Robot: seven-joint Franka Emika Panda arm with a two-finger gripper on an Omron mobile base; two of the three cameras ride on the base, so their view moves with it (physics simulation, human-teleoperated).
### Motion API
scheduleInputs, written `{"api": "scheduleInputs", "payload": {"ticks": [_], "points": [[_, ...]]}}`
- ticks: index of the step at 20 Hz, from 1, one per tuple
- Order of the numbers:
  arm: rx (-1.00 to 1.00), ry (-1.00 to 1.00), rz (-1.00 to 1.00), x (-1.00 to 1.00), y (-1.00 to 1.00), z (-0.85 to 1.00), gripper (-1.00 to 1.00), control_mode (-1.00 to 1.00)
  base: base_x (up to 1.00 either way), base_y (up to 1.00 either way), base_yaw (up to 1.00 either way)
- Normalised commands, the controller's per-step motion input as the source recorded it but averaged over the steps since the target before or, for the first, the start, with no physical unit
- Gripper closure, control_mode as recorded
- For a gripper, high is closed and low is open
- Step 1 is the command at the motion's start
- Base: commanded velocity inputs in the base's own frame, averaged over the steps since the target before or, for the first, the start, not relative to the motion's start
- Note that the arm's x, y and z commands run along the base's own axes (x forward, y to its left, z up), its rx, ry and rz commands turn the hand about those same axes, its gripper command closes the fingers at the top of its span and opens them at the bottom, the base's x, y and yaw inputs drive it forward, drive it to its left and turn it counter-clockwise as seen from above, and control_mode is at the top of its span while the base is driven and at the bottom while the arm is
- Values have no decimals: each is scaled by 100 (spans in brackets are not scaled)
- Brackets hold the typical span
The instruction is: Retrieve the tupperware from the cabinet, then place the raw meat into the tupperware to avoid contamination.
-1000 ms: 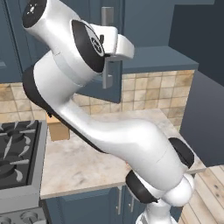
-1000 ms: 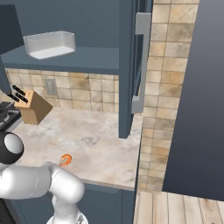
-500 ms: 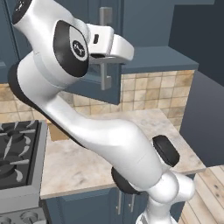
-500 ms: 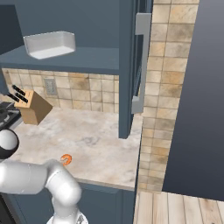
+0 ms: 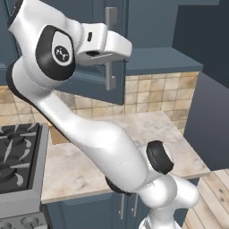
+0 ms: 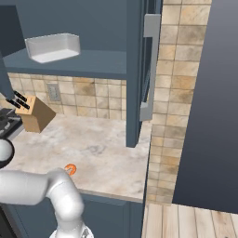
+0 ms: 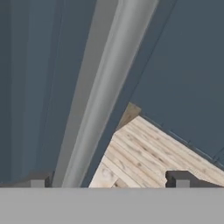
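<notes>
Astride the cabinet's (image 6: 135,69) silver bar handle (image 7: 103,100), end effector (image 7: 109,179) spread wide, fingertips (image 7: 39,179) grasping nothing.

Knife block (image 6: 36,114) on the counter (image 6: 107,148), near the tiled backsplash (image 6: 97,100), dark knife handles sticking out its top left. Wall outlet (image 6: 54,92) on the tiles just right of the block. Stove (image 5: 15,163) with black grates at the counter's left end. Marble-look counter, beige with grey veins. Base cabinet (image 5: 91,212) below, small silver handles. Tall tiled column (image 6: 174,93) right of the counter. Wood plank floor (image 6: 195,223) at lower right.
</notes>
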Motion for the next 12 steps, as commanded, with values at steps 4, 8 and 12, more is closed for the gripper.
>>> {"api": "scheduleInputs", "payload": {"ticks": [4, 8, 12], "points": [[0, 2, -20, -74, -4, -6, -100, -100, 0, 0, 0], [3, -15, -2, -18, -4, -15, -100, -100, 0, 0, 0], [11, -24, 22, 31, 15, -16, -100, -100, 0, 0, 0]]}}
